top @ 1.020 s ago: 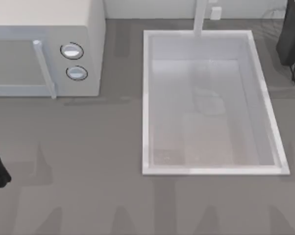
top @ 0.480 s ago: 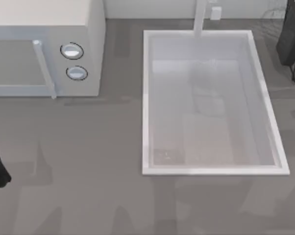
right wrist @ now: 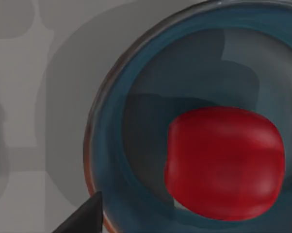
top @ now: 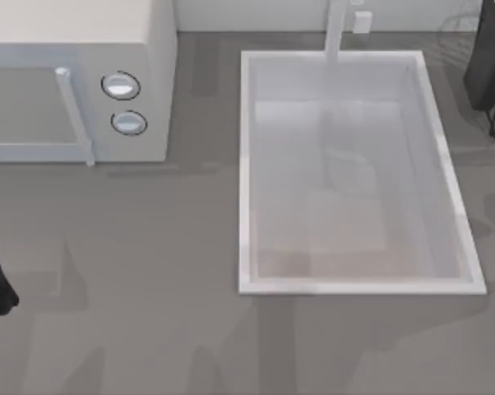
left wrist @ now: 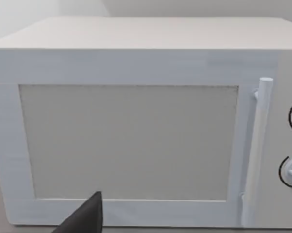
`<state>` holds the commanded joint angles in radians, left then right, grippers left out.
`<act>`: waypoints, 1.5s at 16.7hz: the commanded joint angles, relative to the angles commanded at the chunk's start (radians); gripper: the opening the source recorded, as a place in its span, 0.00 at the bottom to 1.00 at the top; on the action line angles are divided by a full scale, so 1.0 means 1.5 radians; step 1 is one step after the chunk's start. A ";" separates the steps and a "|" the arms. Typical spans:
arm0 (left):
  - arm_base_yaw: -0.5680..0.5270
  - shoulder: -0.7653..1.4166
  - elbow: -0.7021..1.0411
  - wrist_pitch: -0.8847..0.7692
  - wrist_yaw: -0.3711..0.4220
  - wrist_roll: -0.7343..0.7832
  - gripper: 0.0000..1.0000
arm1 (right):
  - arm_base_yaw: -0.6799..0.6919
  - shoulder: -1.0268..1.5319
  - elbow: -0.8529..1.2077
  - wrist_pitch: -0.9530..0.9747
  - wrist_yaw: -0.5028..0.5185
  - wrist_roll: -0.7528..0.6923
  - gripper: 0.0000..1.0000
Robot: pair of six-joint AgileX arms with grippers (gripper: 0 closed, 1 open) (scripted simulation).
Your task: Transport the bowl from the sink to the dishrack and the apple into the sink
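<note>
Counting gives one apple (right wrist: 224, 162), red and shiny, lying inside one blue bowl (right wrist: 114, 141) with a reddish rim, close below the right wrist camera. One white sink (top: 246, 164) and one microwave (top: 153, 74) stand apart. Whether either gripper's fingers are spread or closed, I cannot tell.

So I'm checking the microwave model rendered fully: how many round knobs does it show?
2. Both sit on the white box-shaped microwave at the table's left, right of its door handle: upper round knob and lower round knob, stacked one above the other. Left wrist view shows both cut off.
</note>
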<state>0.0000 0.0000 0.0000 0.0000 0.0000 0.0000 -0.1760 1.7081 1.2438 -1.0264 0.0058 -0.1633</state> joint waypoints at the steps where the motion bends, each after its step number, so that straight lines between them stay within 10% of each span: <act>1: 0.000 0.000 0.000 0.000 0.000 0.000 1.00 | -0.003 0.028 0.026 -0.018 -0.001 -0.003 1.00; 25: 0.000 0.000 0.000 0.000 0.000 0.000 1.00 | -0.008 0.172 -0.068 0.187 -0.003 -0.006 0.92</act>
<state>0.0000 0.0000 0.0000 0.0000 0.0000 0.0000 -0.1878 1.9659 1.1415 -0.7464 0.0012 -0.1717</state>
